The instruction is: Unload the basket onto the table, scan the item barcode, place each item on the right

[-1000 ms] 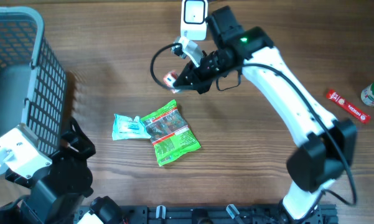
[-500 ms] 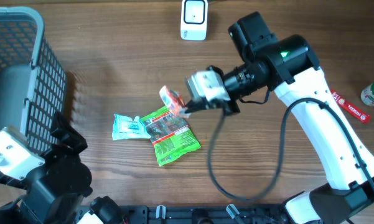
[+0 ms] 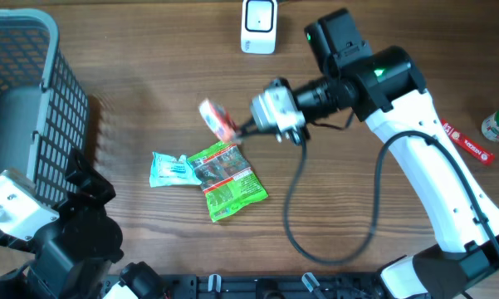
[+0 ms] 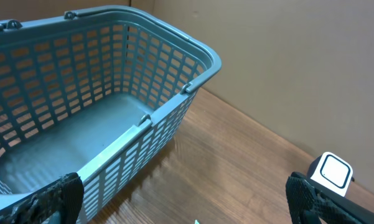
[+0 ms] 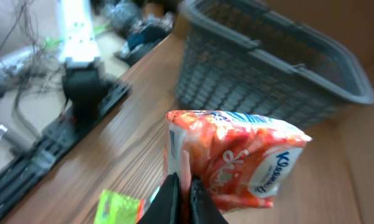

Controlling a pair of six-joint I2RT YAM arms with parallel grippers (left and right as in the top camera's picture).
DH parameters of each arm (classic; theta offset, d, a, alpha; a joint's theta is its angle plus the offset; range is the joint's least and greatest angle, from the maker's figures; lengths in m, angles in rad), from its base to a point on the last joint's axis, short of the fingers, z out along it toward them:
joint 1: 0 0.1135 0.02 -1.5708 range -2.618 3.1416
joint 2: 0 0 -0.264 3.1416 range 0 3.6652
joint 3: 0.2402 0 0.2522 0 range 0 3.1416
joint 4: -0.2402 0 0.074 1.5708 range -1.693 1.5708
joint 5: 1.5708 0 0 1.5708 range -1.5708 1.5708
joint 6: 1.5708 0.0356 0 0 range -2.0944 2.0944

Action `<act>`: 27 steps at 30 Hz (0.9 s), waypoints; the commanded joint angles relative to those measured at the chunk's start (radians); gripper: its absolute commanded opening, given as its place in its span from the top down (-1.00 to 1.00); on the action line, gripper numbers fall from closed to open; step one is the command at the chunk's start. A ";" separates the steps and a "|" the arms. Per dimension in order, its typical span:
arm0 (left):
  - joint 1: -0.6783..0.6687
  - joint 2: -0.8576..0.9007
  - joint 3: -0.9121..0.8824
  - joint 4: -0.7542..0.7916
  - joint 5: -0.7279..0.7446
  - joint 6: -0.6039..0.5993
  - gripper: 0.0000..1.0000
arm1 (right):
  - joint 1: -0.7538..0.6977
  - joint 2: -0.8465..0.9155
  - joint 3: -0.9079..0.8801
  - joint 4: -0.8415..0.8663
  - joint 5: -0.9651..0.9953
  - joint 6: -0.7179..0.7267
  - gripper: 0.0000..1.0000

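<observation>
Well, the right fingers [image 5: 170, 200] are pinched tight together on one edge of the red packet [image 5: 236, 163]. The packet hangs in the air just beyond their tips, clear of the tabletop [image 3: 149, 50]. It looks like a light, soft pouch, puffy and slick, so I'd guess it could swivel or slip in so narrow a pinch. The flat edge where they have it seems the sensible place to hold, since it leaves the printed faces bare for the white scanner [image 3: 258, 25]. That sits off to one side of the fingers, well apart. Below the tips lie a green packet [image 3: 230, 177] and a blue packet [image 3: 169, 169]. The left fingers [image 4: 59, 196] stand wide apart with nothing between them, and the basket [image 4: 174, 106] is ahead of them.
</observation>
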 commanded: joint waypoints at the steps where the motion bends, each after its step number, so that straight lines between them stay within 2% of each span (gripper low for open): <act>1: -0.007 0.006 -0.009 -0.001 0.003 -0.012 -1.00 | -0.001 0.029 0.009 0.270 -0.127 0.850 0.92; 4: -0.007 0.006 -0.009 0.000 0.008 -0.012 -1.00 | -0.001 0.044 0.007 0.517 0.084 1.488 0.91; 5: -0.007 0.006 -0.009 0.000 0.011 -0.012 -1.00 | -0.001 0.046 0.006 0.541 0.158 1.639 0.91; 6: -0.007 0.006 -0.009 0.000 0.020 -0.012 -1.00 | -0.001 0.046 0.006 0.555 0.283 1.885 0.91; 8: -0.007 0.006 -0.009 0.000 0.037 -0.012 -1.00 | -0.001 0.046 0.006 0.544 0.452 2.161 0.91; 10: -0.007 0.006 -0.009 0.000 0.061 -0.012 -1.00 | -0.001 0.046 0.005 0.534 0.610 2.376 0.91; 12: -0.007 0.006 -0.009 0.000 0.089 -0.012 -1.00 | -0.001 0.047 0.002 0.534 0.743 2.509 0.89; 13: -0.007 0.006 -0.009 0.000 0.106 -0.012 -1.00 | -0.001 0.048 0.002 0.534 0.797 2.580 0.74; 14: -0.007 0.006 -0.009 0.000 0.120 -0.012 -1.00 | -0.004 0.051 0.002 0.535 0.834 2.656 0.70; 15: -0.007 0.006 -0.009 0.000 0.135 -0.012 -1.00 | -0.006 0.060 0.002 0.540 0.852 2.729 0.70; 17: -0.007 0.006 -0.009 0.000 0.166 -0.012 -1.00 | -0.013 0.092 0.002 0.598 0.851 2.840 0.88; 24: -0.007 0.006 -0.009 0.000 0.220 -0.012 -1.00 | -0.072 0.381 0.002 1.181 0.536 3.086 0.91; 26: -0.007 0.006 -0.009 0.000 0.220 -0.012 -1.00 | -0.093 0.430 0.002 1.205 0.469 3.051 0.91; 27: -0.007 0.006 -0.009 0.000 0.220 -0.012 -1.00 | -0.096 0.442 0.002 1.184 0.471 2.985 0.91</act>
